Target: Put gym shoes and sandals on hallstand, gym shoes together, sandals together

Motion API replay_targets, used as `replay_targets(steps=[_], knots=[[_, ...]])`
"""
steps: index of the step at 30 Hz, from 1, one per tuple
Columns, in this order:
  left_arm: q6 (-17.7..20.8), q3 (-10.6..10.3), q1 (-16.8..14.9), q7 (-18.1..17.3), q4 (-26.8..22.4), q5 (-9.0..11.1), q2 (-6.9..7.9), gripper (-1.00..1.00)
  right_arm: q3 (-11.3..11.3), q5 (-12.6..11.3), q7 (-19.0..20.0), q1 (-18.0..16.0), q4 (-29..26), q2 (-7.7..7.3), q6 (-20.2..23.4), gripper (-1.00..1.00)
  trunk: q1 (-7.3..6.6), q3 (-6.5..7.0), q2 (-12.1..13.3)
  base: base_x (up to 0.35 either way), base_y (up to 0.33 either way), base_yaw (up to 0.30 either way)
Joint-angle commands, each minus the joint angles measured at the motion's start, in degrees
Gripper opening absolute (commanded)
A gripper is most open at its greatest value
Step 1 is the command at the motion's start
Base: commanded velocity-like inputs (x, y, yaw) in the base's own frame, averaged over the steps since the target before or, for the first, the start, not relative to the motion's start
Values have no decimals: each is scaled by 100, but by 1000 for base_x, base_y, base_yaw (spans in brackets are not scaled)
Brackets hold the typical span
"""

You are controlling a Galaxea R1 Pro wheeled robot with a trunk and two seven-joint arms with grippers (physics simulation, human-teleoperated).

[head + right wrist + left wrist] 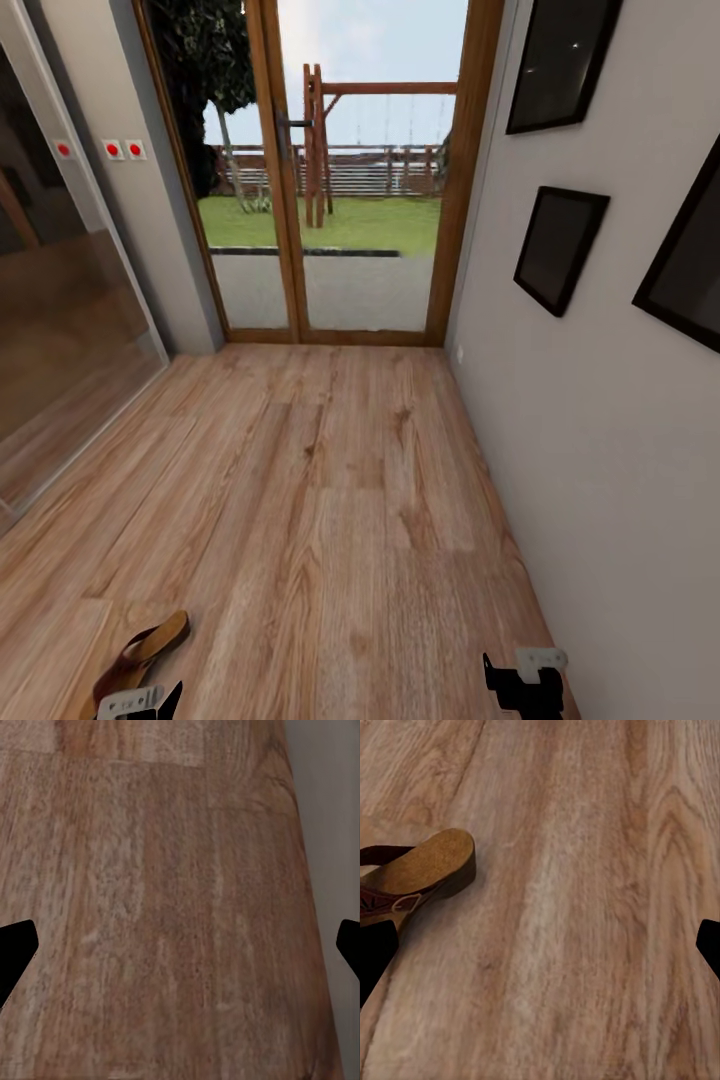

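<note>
So the corridor floor (340, 480) takes up most of the head view: warm wood-grain planks running up to a glass double door (340, 180) at 12 o'clock, with a lawn and a wooden swing frame outside. There's a plain pale wall (600, 450) down the 3 o'clock side with three dark picture frames (558, 248), and a glossy sliding panel (60, 330) at 9 o'clock. I can't see any rack from here.

One sandal (140, 650) lies flat on the planks at about 7 o'clock, just ahead of the left gripper (140, 700). In the left wrist view the sandal (412, 877) sits off to one side of the left gripper (540, 945), whose fingers are spread wide with nothing between them. The right gripper (525, 680), down at 5 o'clock near the wall, is also wide open and empty over bare planks (165, 915).

Main risk, I reckon, is that the sandal isn't lined up between the fingers, so dropping straight down would close on bare floor or just clip the heel and skid it across that smooth surface. It's also thick-soled and wedge-shaped, so a shallow pinch could easily slip. The right arm is close to the wall, so a turn of the base might scrape it.
</note>
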Motion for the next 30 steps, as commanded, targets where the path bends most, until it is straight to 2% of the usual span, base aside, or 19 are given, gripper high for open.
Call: replay_targets(steps=[1,14,30], knots=[[4,10,-4,-55,7,60,1,100,50,-43,-25,-3,1,-2,-14,100,0,-5,-2,229,0,0],[4,10,-4,-60,7,59,1,100,50,-43,-25,-3,1,-2,-14,100,0,-5,-2,290,-49,0],[4,10,-4,-56,7,60,1,100,50,-43,-25,-3,2,-2,-14,100,0,-5,-2,67,-18,0]])
